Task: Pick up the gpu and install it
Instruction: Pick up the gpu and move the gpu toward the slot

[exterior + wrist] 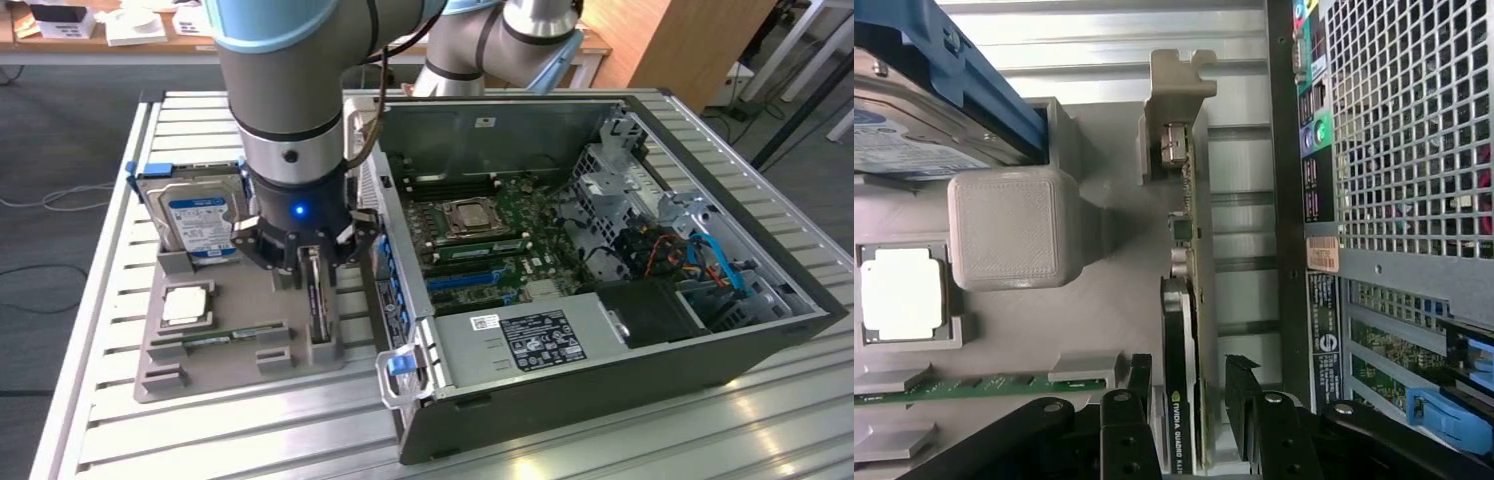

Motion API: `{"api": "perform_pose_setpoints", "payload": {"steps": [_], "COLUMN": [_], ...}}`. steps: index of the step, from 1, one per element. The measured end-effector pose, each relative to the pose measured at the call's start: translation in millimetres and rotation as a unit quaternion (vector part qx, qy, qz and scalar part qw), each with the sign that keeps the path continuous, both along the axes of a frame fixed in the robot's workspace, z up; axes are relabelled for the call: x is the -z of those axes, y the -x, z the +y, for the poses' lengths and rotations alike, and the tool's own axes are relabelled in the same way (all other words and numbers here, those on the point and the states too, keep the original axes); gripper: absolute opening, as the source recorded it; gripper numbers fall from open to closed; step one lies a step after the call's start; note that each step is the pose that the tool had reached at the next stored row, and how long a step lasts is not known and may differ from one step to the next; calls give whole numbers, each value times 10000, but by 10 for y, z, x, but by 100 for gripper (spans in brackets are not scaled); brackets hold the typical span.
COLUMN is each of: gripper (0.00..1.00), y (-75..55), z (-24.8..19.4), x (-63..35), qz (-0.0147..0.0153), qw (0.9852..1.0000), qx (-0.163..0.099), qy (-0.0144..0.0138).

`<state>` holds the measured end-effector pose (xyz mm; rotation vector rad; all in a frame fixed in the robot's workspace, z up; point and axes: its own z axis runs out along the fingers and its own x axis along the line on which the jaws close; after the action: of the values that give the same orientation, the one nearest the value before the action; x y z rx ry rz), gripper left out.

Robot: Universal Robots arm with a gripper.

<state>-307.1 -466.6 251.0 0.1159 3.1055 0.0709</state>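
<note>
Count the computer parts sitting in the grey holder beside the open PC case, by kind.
hard drive: 1
CPU: 1
RAM stick: 1
gpu: 1
Total: 4

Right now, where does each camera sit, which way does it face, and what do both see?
Exterior view: off the arm, high, looking down at the table, the parts tray and the open PC case; shows the arm and gripper.
Wrist view: on the wrist, looking down past the open fingers, which straddle the gpu standing on edge in the tray.
Shared: gpu, hard drive, CPU, PC case.
</note>
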Motion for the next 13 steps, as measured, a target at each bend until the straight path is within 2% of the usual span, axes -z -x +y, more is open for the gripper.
{"api": "perform_pose_setpoints", "payload": {"steps": [3, 7, 13], "gripper": [43, 43, 43], "y": [0, 1, 1], "z": [0, 0, 0], "x": [50, 64, 171], "qz": [-1, -1, -1], "qw": [10000, 10000, 10000], "qx": [0, 0, 0], "qy": [0, 0, 0]}}
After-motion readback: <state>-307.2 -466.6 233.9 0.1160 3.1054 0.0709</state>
